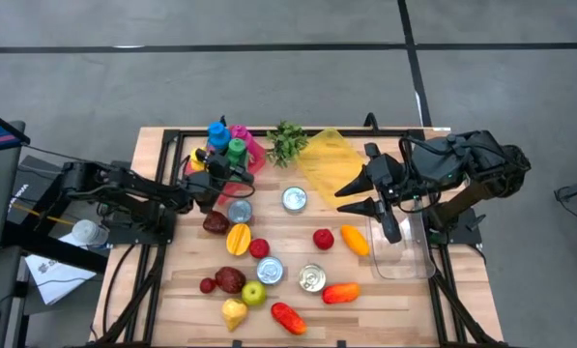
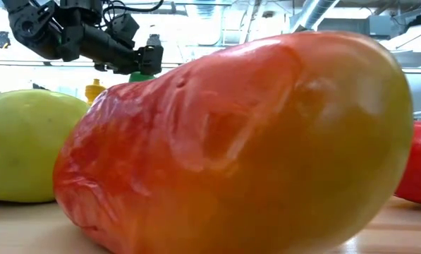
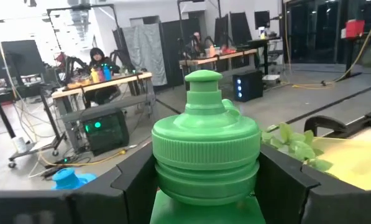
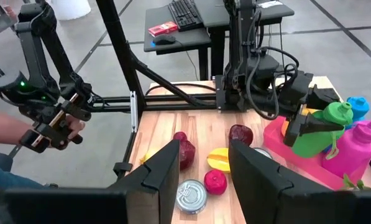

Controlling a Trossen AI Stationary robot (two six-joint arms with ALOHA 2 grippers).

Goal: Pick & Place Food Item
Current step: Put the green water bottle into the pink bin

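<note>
A green bottle (image 1: 237, 150) with a ribbed screw cap stands among a blue bottle (image 1: 217, 132) and a pink bottle (image 4: 359, 149) in a pink tray (image 4: 284, 146) at the table's far left. My left gripper (image 1: 232, 172) reaches level to it from the left and is shut on it. In the left wrist view the bottle's cap (image 3: 205, 143) fills the gap of the left gripper (image 3: 205, 180). My right gripper (image 1: 351, 198) hangs raised over the table's right half. Its own wrist view shows the right gripper (image 4: 204, 168) open with nothing between its fingers. My left gripper pinches the green bottle at the ribbed collar under its cap (image 3: 163, 177), one finger on each side. The fingers come in level from the table's left. The bottle stays upright. Whether its base still rests in the pink tray, I cannot tell.
Toy fruit and several tin cans (image 1: 294, 199) lie scattered over the table's middle and near part. A clear container (image 1: 404, 246) stands at the right, a yellow sheet (image 1: 327, 159) and greens (image 1: 286, 143) at the back. A big red-orange fruit (image 2: 231, 141) fills the low view.
</note>
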